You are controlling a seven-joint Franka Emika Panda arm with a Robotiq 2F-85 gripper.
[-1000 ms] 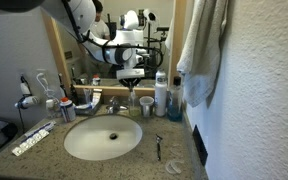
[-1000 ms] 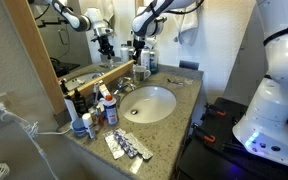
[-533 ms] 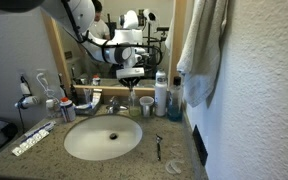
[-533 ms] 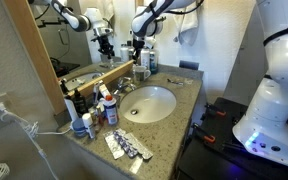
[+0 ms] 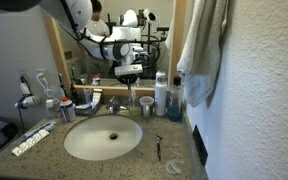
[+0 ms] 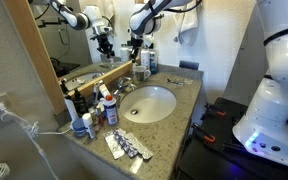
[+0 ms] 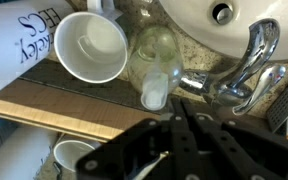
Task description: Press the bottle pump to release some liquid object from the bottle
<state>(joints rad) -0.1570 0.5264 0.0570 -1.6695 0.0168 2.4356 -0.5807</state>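
Note:
The small yellowish-green bottle [image 7: 154, 52] stands on the counter behind the sink, seen from above in the wrist view. Its pump [image 7: 156, 93] points toward the camera. My gripper [image 7: 184, 112] comes in from the bottom with its fingers pressed together, shut and empty. Its tips sit just beside and above the pump head. In both exterior views the gripper [image 5: 131, 76] [image 6: 136, 46] hangs straight over the bottle [image 5: 132, 100], close to the mirror. Whether the tips touch the pump cannot be told.
A white mug [image 7: 89, 45] stands right next to the bottle. The chrome faucet [image 7: 246, 62] and the sink basin [image 5: 102, 137] are on the other side. A taller white bottle with a white cap [image 5: 161, 94] and a dark blue bottle [image 5: 174, 101] stand nearby. A towel [image 5: 202, 50] hangs on the wall.
The gripper has risen a little above the bottle's pump. The bottle and the other things have not moved.

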